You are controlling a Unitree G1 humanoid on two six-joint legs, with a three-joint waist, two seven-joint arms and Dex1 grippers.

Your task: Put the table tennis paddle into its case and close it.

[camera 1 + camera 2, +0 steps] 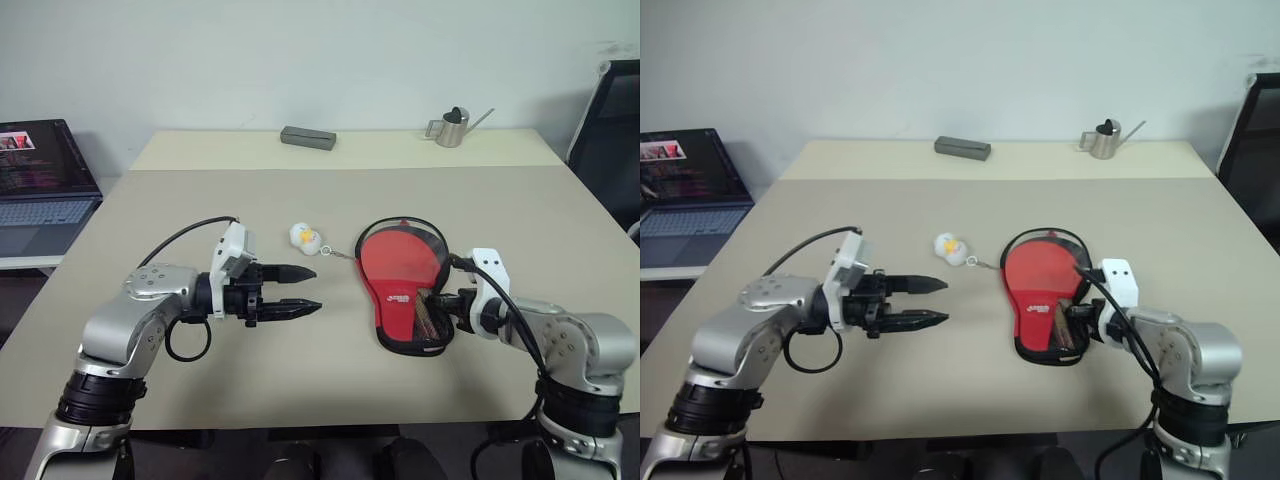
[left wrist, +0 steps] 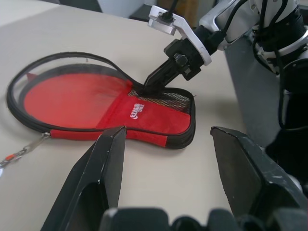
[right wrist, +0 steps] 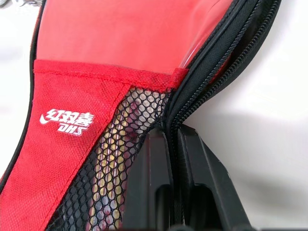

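Head cameras: beige table [image 1: 300, 380]. The case [image 1: 402, 288] lies flat right of centre, red front up, round end away from the robot, narrow end toward it. The table tennis paddle [image 1: 398, 262] is inside it; its red face shows through the clear round panel. A short chain runs from the round end to a small white-yellow plush charm [image 1: 305, 238] lying on the table just left of the case. Left gripper [image 1: 297, 291] hangs over bare table, well left of the case, pointing toward it, black fingers spread apart with nothing between them. Right gripper [image 1: 441, 303] sits at the case's narrow end, on its right edge, fingers drawn together. Far edge of the table: grey flat box [image 1: 307, 137] and small metal watering can [image 1: 452, 127]. An open laptop [image 1: 42, 180] sits off to the left on a lower surface.

Left wrist view: two wide-set fingers [image 2: 103, 173] frame the case across the table. The right gripper's tip [image 2: 153, 82] presses at the black trim by the mesh pocket [image 2: 166, 98].

Right wrist view: fingers [image 3: 153, 183] closed tight on the black zippered edge [image 3: 192, 103] of the case, beside the mesh pocket. Behind the mesh, light stripes that are probably the paddle's handle [image 3: 113, 163]; the netting blurs it. White lettering [image 3: 67, 121] on the red panel. Zipper edges higher up stand parted.
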